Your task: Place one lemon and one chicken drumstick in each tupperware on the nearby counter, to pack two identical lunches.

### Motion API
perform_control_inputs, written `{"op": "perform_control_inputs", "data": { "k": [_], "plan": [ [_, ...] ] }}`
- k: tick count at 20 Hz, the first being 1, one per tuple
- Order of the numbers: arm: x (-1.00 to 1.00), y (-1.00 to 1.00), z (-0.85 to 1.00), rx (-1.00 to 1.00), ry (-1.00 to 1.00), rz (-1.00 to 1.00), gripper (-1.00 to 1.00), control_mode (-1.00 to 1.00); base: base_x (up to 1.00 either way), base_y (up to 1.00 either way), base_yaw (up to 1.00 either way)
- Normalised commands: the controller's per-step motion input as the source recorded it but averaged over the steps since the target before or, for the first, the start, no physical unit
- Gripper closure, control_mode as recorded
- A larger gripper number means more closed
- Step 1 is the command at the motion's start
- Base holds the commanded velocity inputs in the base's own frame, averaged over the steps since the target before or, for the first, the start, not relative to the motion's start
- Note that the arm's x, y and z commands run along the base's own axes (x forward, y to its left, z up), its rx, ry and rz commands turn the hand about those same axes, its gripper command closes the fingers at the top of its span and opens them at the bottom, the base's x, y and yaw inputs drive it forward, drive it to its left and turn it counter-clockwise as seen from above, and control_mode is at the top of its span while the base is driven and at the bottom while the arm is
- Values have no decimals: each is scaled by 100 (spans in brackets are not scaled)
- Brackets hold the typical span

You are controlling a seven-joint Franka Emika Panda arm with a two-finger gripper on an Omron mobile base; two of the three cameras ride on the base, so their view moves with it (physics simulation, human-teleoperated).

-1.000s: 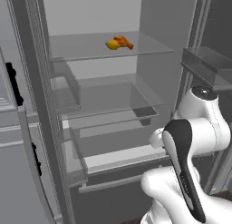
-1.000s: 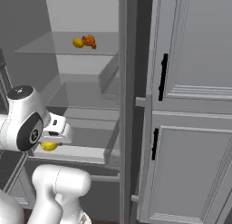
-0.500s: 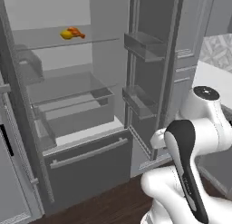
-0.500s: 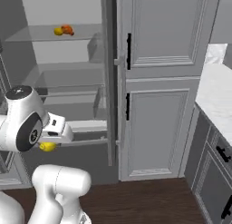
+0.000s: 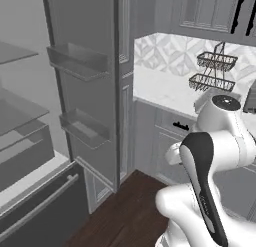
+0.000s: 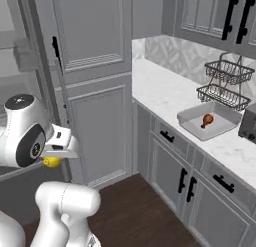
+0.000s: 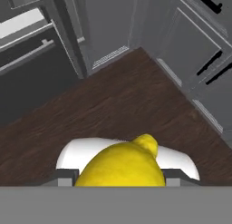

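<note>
My gripper [image 6: 53, 158] hangs low at the left of the right base view, shut on a yellow lemon [image 6: 50, 163]. The hand view has the lemon [image 7: 123, 166] large between the fingers, above a dark wood floor. A grey tupperware [image 6: 190, 126] stands on the white marble counter [image 6: 160, 88] to the right, well away from the gripper. One brown chicken drumstick [image 6: 206, 120] lies inside it. The same counter [image 5: 157, 83] appears behind my arm in the left base view.
A black two-tier wire rack [image 6: 224, 81] stands at the counter's back, with a dark appliance [image 6: 248, 122] at the right edge. Grey cabinets with black handles [image 6: 167, 137] run below. The open fridge door with its shelves [image 5: 80, 66] is on the left.
The whole picture has swung from the open fridge round to the counter, so the base has turned. The lemon stays in the gripper.
</note>
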Motion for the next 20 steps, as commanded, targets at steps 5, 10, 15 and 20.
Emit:
{"op": "perform_control_inputs", "data": {
  "k": [5,10,15,20],
  "plan": [
    [0,0,0,0,0,0,100,100,58,-51,-53],
    [0,0,0,0,0,0,100,100,53,-39,-41],
    [0,0,0,0,0,0,100,100,50,-14,-47],
    [0,0,0,0,0,0,100,100,65,-5,-31]
  ]
}}
